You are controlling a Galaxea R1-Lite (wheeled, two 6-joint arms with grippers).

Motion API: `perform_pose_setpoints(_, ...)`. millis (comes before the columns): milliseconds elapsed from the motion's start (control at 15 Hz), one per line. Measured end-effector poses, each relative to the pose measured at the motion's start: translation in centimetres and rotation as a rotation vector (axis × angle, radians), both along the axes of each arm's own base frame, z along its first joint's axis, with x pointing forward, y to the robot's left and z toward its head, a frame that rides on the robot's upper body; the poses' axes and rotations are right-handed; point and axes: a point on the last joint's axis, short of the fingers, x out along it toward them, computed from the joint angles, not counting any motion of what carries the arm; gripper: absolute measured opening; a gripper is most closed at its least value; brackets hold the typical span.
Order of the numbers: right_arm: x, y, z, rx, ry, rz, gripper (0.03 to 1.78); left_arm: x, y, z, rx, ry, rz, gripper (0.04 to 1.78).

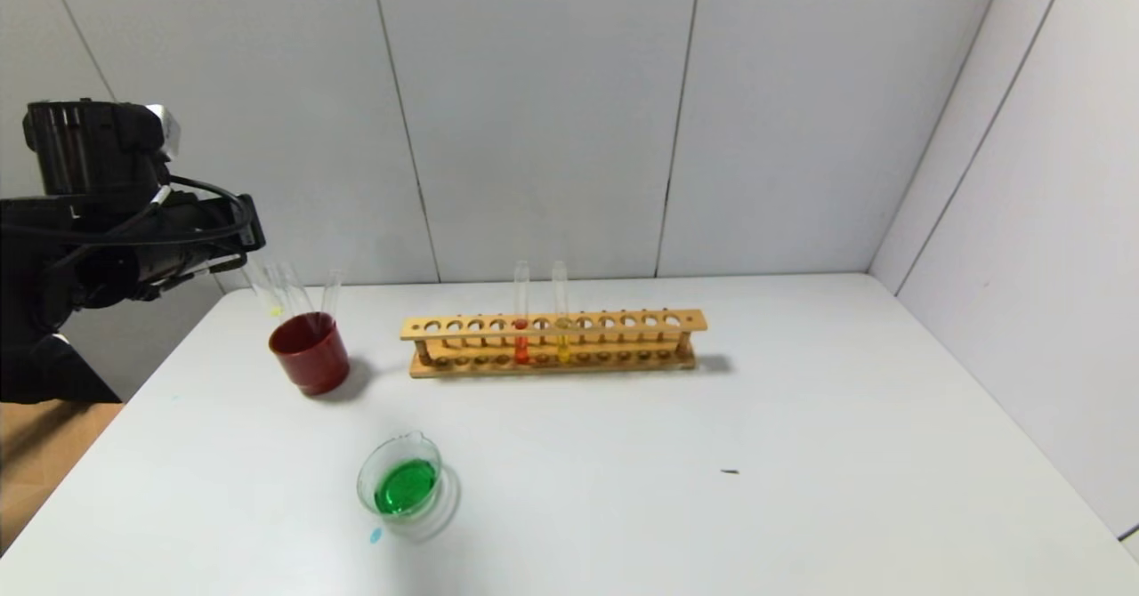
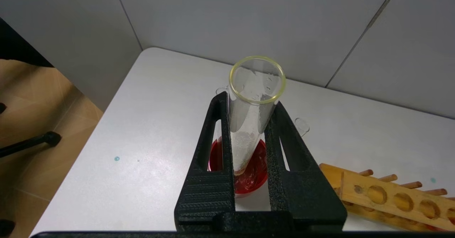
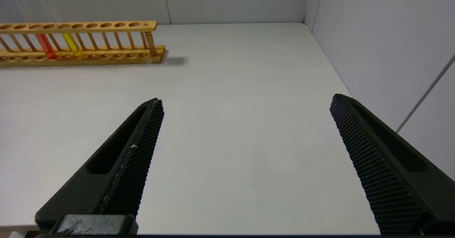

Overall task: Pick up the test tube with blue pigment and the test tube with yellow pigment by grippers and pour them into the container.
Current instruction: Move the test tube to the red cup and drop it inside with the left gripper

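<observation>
One clear glass container (image 1: 399,480) sits nearest on the white table (image 1: 801,454), holding green liquid, with a small teal spot (image 1: 375,535) just beside it. Farther back to the left stands one dark red cup (image 1: 310,353) with two empty tubes leaning in it. The left gripper (image 2: 249,124) hovers above this cup, jaws pinching one emptied test tube (image 2: 253,110) with a yellowish rim, its bottom tip still above the cup. Beyond, one wooden rack (image 1: 553,342) holds two tubes: one red-orange tube (image 1: 521,311) and one test tube with yellow pigment (image 1: 561,310), side by side. The right gripper (image 3: 245,160) hangs over bare table on the right, jaws spread wide
</observation>
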Motion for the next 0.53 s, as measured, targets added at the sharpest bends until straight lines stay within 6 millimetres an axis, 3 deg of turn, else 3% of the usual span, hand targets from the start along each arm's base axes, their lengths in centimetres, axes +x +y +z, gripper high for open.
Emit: perform_pose_setpoints(533, 0.0, 0.0, 0.0, 0.0, 0.0, -0.001, 1.71, 1.5, 0.8, -1.9, -0.017, -0.001, -0.019, 0.3)
